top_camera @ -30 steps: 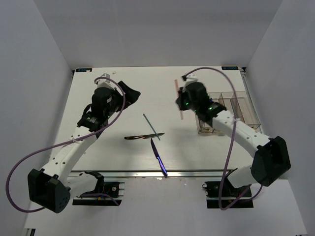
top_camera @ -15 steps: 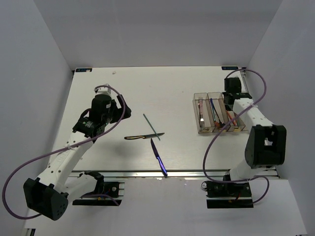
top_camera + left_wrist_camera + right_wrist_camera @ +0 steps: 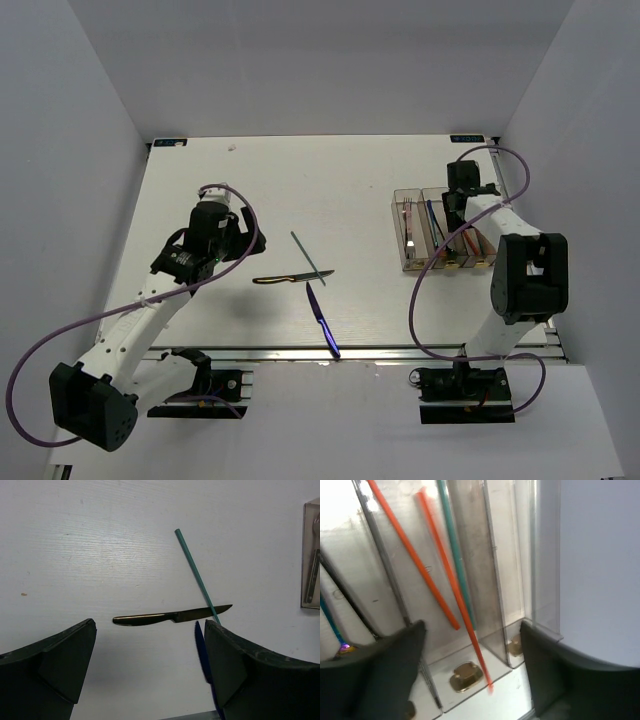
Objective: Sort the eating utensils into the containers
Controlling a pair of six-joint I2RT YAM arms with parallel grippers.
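While my right gripper (image 3: 470,630) hangs spread and empty over the row of clear, brownish plastic bins (image 3: 490,580), a blurred red chopstick (image 3: 455,595) lies slanted inside. Its tip seems to reach past the end wall, so it could slide out. My left gripper (image 3: 149,625), also spread and empty, hovers over the dark knife with a yellowish handle (image 3: 170,616). A slim teal chopstick (image 3: 195,570) crosses it, and the long blue knife (image 3: 322,318) lies just beside. Closing carelessly might drag all three. Only the overhead view shows the blue knife whole; only my right wrist view shows the chopsticks in the bins up close.

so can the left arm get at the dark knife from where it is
Probably yes: the left gripper is open right by the dark knife, with only the teal chopstick crossing its tip.
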